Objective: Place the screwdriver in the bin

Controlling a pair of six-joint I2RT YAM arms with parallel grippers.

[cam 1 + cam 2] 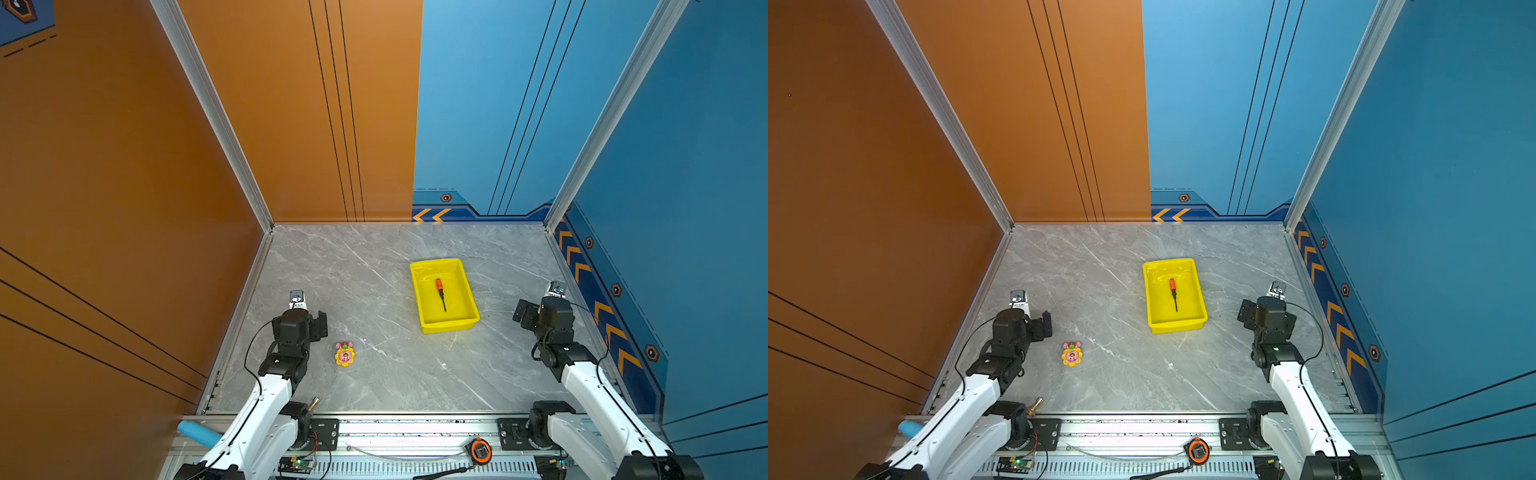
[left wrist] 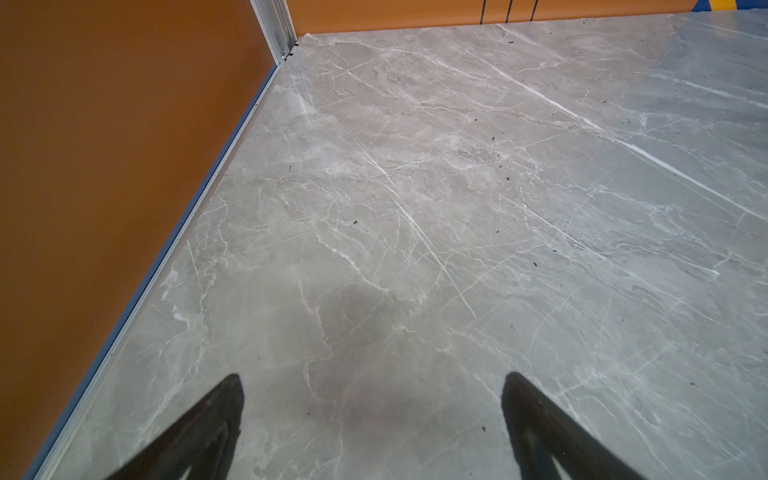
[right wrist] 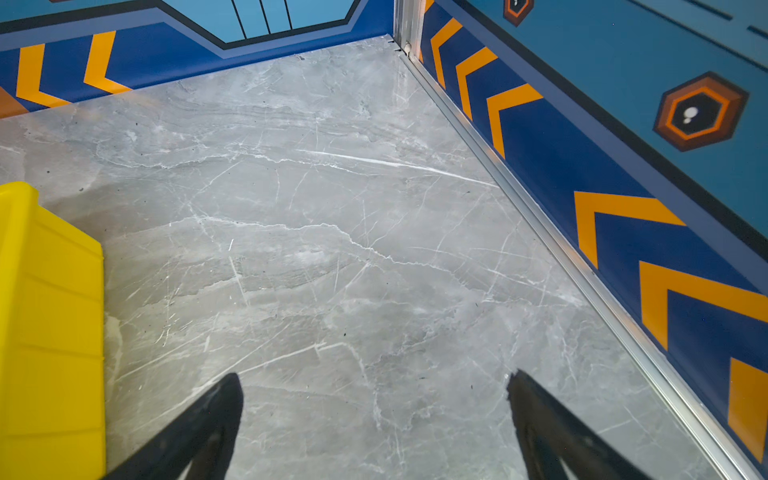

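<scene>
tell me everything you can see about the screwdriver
The screwdriver is small and slim, with an orange-red handle, a black collar and a thin black shaft. It lies flat on the floor of the yellow bin, near the middle, handle toward the far wall and tip toward the near rim, running roughly along the bin's long side. Only the bin floor touches it; neither claw is near. Both top views show it, neither wrist view does.

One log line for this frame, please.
screwdriver: lying in bin | left end effector: open, empty | right end effector: open, empty
</scene>
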